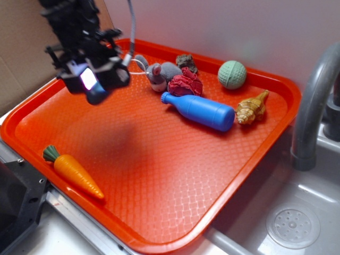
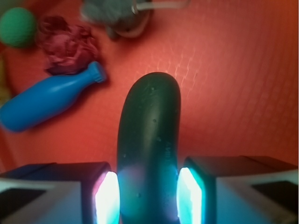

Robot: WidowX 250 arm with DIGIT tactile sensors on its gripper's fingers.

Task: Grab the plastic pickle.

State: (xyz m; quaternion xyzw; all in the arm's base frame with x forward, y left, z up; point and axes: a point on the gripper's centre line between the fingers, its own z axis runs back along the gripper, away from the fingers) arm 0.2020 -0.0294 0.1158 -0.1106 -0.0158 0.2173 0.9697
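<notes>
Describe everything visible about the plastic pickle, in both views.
The plastic pickle is a dark teal, smooth, glossy oblong with a rounded end and a few tiny dimples on its skin. In the wrist view it sits clamped between the pincer's two lit pads, its free end pointing toward the grey bunny; its other end is hidden. In the exterior view only its rounded blue tip pokes out below the pincer, lifted clear above the orange tray. Nothing but the pads touches it.
</notes>
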